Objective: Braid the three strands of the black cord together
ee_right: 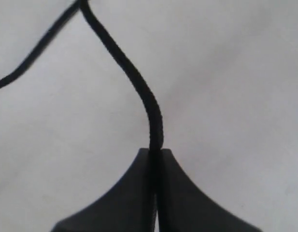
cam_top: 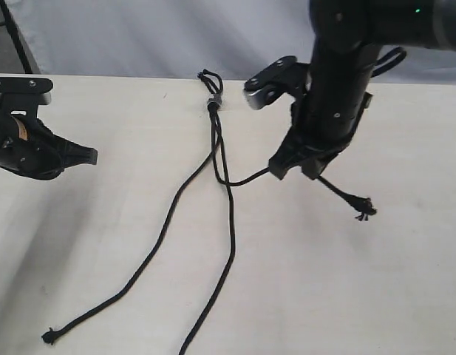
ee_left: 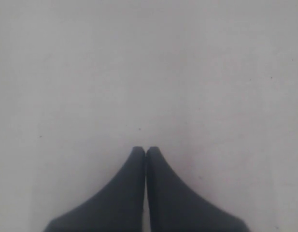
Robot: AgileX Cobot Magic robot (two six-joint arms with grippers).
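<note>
The black cord lies on the pale table, its knot, small loop and grey band (cam_top: 213, 100) at the far middle. One strand (cam_top: 150, 255) runs down to the near left and ends in a knot (cam_top: 48, 336). A second strand (cam_top: 228, 259) runs straight toward the near edge. The third strand (cam_top: 246, 180) bends right into my right gripper (cam_top: 294, 168), which is shut on it (ee_right: 139, 89); its frayed knotted end (cam_top: 364, 207) trails behind. My left gripper (cam_top: 91, 156) hovers at the left, shut and empty (ee_left: 146, 151), apart from every strand.
The pale table (cam_top: 346, 281) ends at its far edge against a white backdrop (cam_top: 139, 37). My right arm's camera bracket (cam_top: 268, 85) hangs just right of the cord's banded end.
</note>
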